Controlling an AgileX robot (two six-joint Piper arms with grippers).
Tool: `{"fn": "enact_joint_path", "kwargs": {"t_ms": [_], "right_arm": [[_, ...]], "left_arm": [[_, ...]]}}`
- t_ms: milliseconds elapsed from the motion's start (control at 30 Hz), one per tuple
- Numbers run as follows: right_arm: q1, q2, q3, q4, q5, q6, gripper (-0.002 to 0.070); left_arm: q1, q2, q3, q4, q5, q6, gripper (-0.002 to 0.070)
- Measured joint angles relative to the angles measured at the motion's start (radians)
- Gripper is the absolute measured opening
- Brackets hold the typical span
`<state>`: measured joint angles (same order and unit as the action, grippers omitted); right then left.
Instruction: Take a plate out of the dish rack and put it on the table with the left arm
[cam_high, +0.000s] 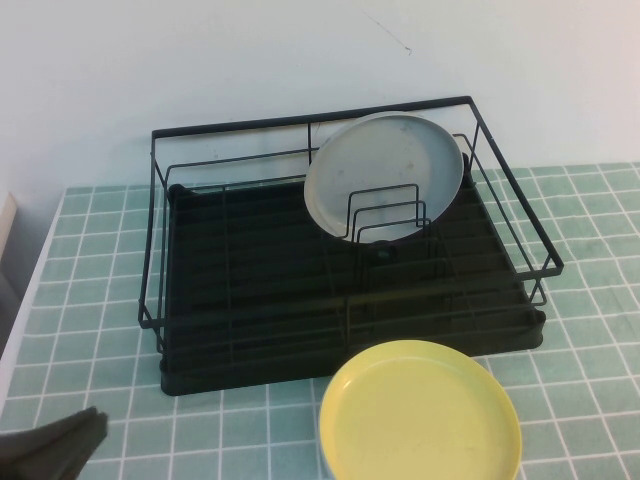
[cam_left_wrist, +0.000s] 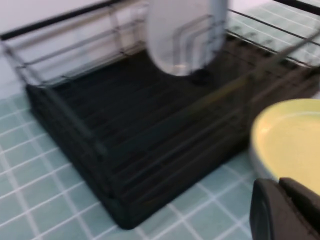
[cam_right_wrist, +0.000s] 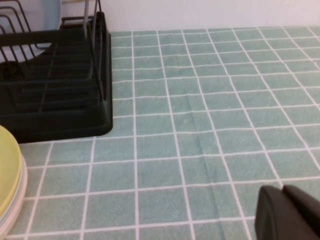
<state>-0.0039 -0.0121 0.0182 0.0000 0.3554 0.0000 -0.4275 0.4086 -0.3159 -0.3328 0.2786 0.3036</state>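
The pale-yellow plate (cam_high: 420, 415) lies flat on the green tiled table (cam_high: 580, 330), just in front of the black wire dish rack (cam_high: 250, 290). It also shows in the left wrist view (cam_left_wrist: 292, 140) and at the edge of the right wrist view (cam_right_wrist: 7, 170). My left gripper (cam_left_wrist: 279, 184) is shut and empty, high over the tiles, well left of the plate. A dark part of the left arm (cam_high: 60, 440) shows at the near left corner. My right gripper (cam_right_wrist: 283, 191) is shut and empty over bare tiles, right of the rack (cam_right_wrist: 55, 95).
A pale grey-blue plate (cam_high: 385, 175) stands upright against the wire dividers at the rack's back right; it is blurred in the left wrist view (cam_left_wrist: 185, 35). The table's left edge (cam_high: 20, 300) runs near the rack. A white wall stands behind.
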Motion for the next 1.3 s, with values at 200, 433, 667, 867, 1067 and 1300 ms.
{"fn": "enact_joint_path", "kwargs": {"t_ms": [200, 433, 667, 867, 1067, 1300], "right_arm": [[0.0, 0.0, 0.0, 0.0, 0.0, 0.0, -0.0001], [0.0, 0.0, 0.0, 0.0, 0.0, 0.0, -0.0001], [0.0, 0.0, 0.0, 0.0, 0.0, 0.0, -0.0001], [0.0, 0.0, 0.0, 0.0, 0.0, 0.0, -0.0001], [0.0, 0.0, 0.0, 0.0, 0.0, 0.0, -0.0001], [0.0, 0.0, 0.0, 0.0, 0.0, 0.0, -0.0001]], "left_arm": [[0.0, -0.169, 0.236, 0.109, -0.164, -0.133, -0.0003], [0.023, -0.261, 0.338, 0.188, -0.167, -0.304, -0.0003], [0.151, -0.328, 0.338, 0.209, -0.125, -0.332, -0.0003], [0.268, -0.407, 0.338, 0.209, -0.012, -0.333, -0.0003], [0.329, -0.419, 0.335, 0.209, 0.036, -0.273, -0.0003], [0.308, -0.42, 0.335, 0.204, 0.04, -0.249, -0.0003]]}}
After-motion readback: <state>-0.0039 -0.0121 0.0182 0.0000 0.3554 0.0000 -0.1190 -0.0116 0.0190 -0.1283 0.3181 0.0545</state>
